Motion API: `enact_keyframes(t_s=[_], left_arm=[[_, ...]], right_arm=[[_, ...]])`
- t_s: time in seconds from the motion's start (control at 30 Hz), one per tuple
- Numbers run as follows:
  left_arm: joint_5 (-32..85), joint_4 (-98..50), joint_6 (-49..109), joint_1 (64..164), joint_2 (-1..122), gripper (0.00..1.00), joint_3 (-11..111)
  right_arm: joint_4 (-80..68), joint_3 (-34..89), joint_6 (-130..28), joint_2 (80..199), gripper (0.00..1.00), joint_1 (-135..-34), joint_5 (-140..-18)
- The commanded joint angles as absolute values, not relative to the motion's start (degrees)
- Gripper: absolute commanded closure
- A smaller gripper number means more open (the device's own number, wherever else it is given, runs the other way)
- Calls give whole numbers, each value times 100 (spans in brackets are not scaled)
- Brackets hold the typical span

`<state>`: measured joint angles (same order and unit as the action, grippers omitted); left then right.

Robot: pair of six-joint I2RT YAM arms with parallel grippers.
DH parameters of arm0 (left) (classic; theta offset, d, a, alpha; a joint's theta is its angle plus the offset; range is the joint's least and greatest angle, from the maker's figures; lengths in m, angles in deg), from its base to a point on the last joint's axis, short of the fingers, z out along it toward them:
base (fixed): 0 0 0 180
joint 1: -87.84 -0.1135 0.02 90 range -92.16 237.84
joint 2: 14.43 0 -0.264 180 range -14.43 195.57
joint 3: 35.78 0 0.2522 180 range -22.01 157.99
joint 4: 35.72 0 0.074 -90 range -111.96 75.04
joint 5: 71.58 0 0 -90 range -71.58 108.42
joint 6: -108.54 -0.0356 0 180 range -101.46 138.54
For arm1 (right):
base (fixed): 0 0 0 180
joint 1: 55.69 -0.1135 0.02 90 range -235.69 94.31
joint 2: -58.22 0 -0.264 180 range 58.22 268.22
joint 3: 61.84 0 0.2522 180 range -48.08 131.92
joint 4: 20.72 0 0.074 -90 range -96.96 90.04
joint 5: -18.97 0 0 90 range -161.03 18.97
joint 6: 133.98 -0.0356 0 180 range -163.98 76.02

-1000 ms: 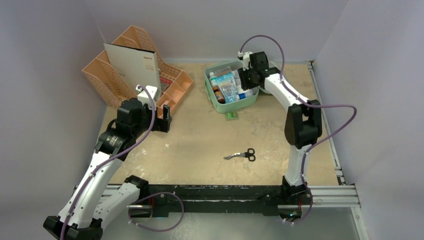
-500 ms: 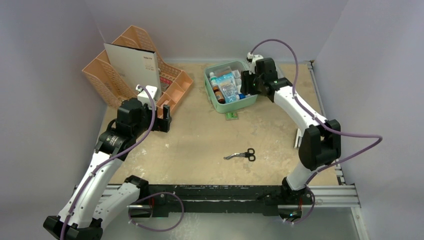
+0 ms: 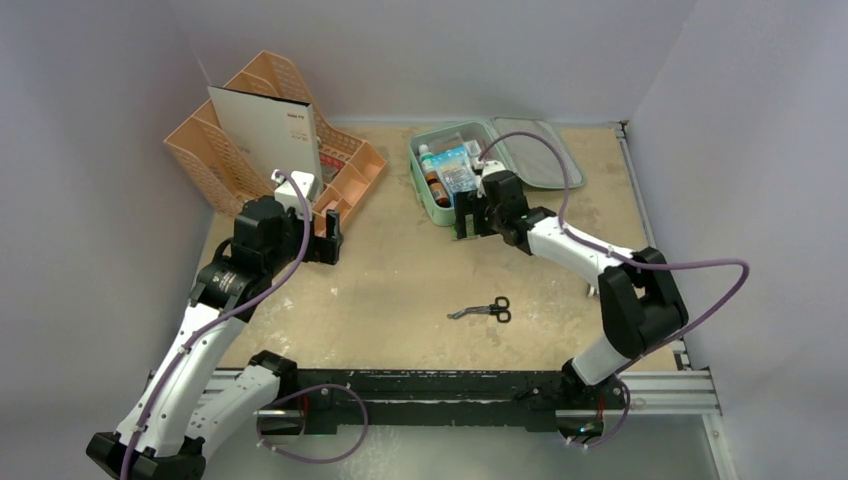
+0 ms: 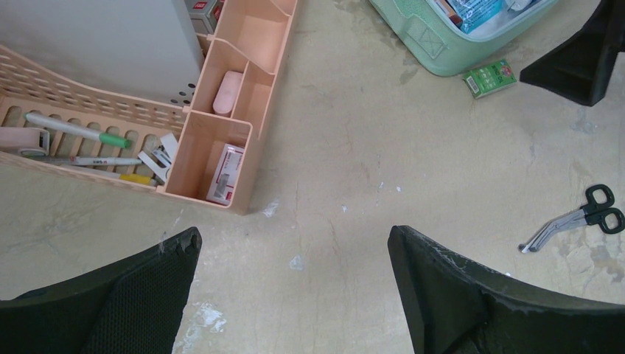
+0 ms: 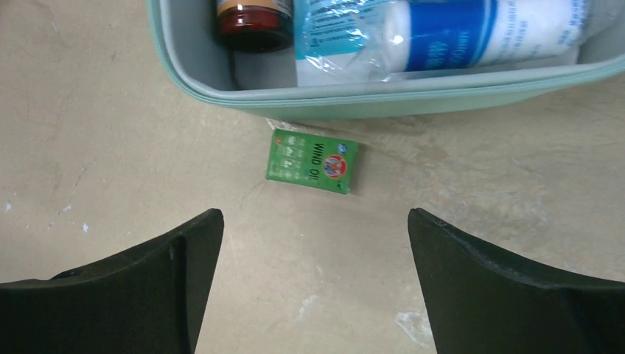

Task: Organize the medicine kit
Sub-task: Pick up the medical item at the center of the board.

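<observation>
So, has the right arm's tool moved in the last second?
Yes. The right tool swung from the green case's right side toward the arms' bases, to its near corner, and hangs open above the small green box there.

Your left gripper (image 4: 295, 240) hangs with its jaws spread wide, the arm bent at the elbow. Your right gripper (image 5: 315, 221) points down, jaws equally wide, forearm stretched inward.

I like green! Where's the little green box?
In the right wrist view, the small green cardboard box lies flat just outside the mint-green medicine kit, straight ahead of the open right gripper.
</observation>
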<state>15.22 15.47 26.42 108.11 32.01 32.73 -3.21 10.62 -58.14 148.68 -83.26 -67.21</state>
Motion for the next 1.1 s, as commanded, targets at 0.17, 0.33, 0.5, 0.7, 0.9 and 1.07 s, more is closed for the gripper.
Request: enact_keyframes(t_s=[0.17,0.33,0.5,0.7,0.9,1.07], left_arm=[[1596,1434,2601,10788,3112,3,3265],[1608,1430,2597,10788,3118,3,3271],[1604,1425,2593,10788,3110,3,3266],[1602,1425,2593,10788,3110,3,3271],[1580,1425,2593,10788,3101,3,3259],[1578,1425,2593,10788,3093,3,3260]], right_arm=[[-1363,1055,-5848,15426,1,-8934,-5488],[-1254,1224,-5998,15764,3,-9094,-4952],[-1330,1261,-6141,15977,3,-9141,-4798],[-1234,1460,-6231,16219,3,-9207,-4598],[-1077,1699,-6413,16456,6,-9243,-4516],[-952,1806,-6533,16583,10,-9250,-4441]])
